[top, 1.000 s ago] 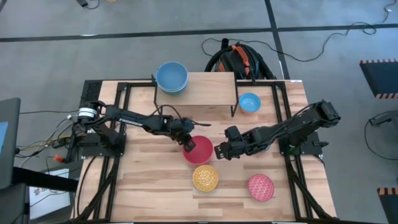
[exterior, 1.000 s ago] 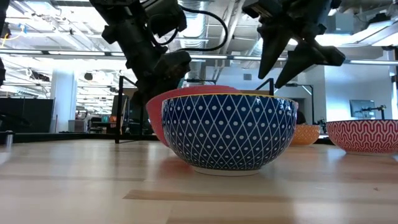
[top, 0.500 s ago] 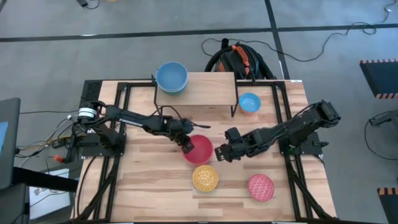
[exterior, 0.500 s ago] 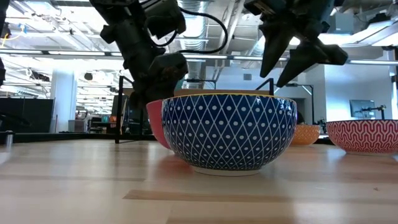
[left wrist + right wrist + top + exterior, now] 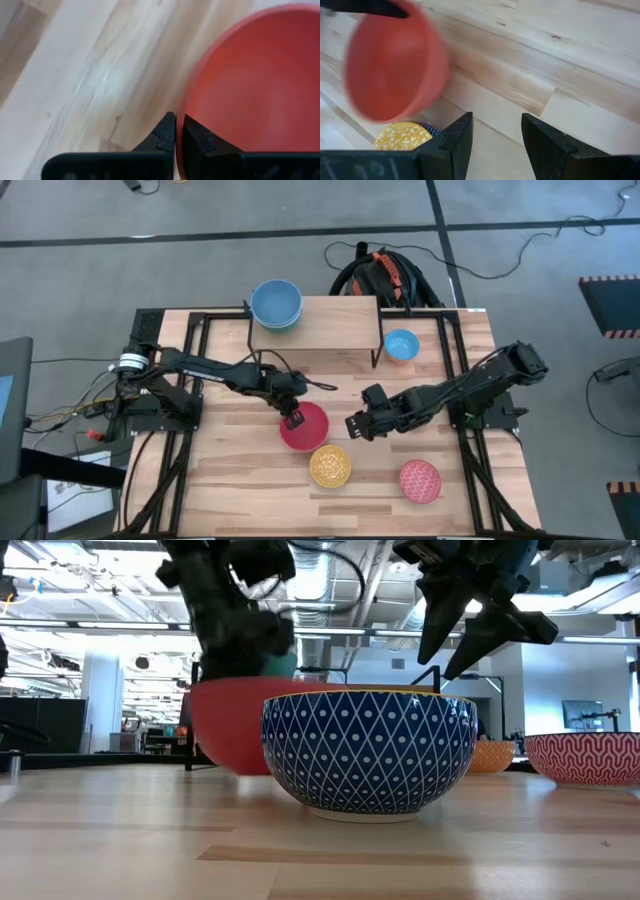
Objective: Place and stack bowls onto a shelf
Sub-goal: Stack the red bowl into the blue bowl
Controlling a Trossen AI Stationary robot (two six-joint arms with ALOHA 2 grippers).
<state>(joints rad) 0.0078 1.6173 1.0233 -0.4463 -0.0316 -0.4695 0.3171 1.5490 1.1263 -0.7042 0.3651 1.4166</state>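
Note:
My left gripper (image 5: 293,418) is shut on the red bowl (image 5: 305,427) at mid table; in the low view the red bowl (image 5: 232,725) stands level behind the blue-patterned bowl (image 5: 369,750). My right gripper (image 5: 352,426) hovers open just right of the red bowl and touches nothing. The yellow pattern is the inside of the blue-patterned bowl. The pink-patterned bowl (image 5: 420,480) rests on the table near the right front. On the shelf (image 5: 330,320), at its left end, is a stack topped by a blue bowl (image 5: 276,304). A smaller blue bowl (image 5: 401,345) sits on the table beside the shelf. My left gripper pinches the red bowl's rim (image 5: 186,107) on the side toward the table's left, one finger (image 5: 200,140) inside the bowl and one finger (image 5: 162,132) outside. The fingers come from above, pointing down. The bowl sits level and low; whether its base touches the table I cannot tell.
Black frame rails run along the left and right sides of the tabletop (image 5: 240,480). The shelf's thin black legs (image 5: 378,350) stand behind the grippers. Bare wood lies at the near left of the table.
My left gripper has moved toward the table's left and near edges, carrying the red bowl with it. The bowl, tilted a second ago, now stands level and sits farther from my right gripper.

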